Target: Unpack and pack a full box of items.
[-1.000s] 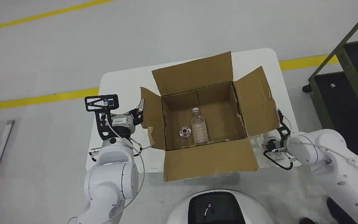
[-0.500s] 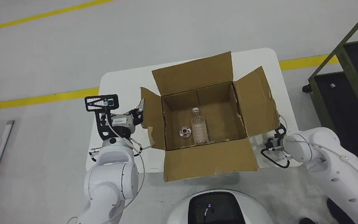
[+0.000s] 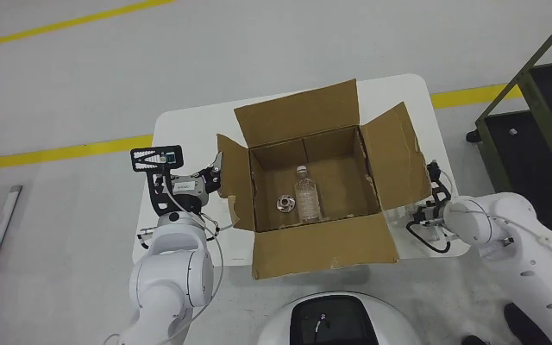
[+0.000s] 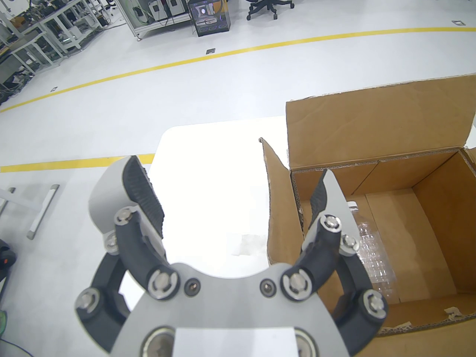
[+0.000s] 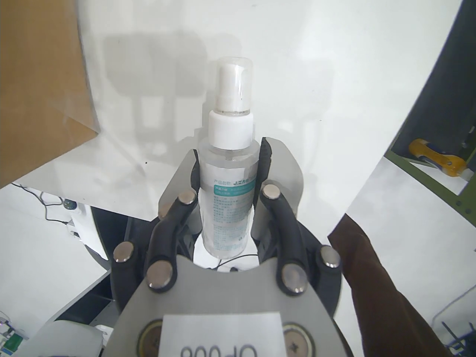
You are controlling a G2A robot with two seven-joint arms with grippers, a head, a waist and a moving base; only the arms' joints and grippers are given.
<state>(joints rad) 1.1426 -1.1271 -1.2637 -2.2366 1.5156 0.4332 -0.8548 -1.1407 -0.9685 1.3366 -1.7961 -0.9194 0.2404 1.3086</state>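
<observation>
Your white tabletop (image 3: 185, 138) carries the open cardboard box (image 3: 319, 246) at its middle, with the flaps spread toward all four edges. Your left pincer (image 4: 230, 180) hangs released over the tabletop's left side, just beside the box's left flap. Your right pincer (image 5: 230, 154), at the right edge, is clenched on a clear spray bottle (image 5: 227, 187). Inside the box, a clear plastic bottle (image 3: 306, 197) lies beside a small round metal piece (image 3: 285, 203).

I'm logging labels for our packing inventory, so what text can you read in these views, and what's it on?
Clear plastic spray bottle in the right claw: label print too small to read.
White sticker on that claw's metal plate: characters upside down and cut off, apparently "OP00" and then a last digit that's not readable.
Nothing else legible.
</observation>
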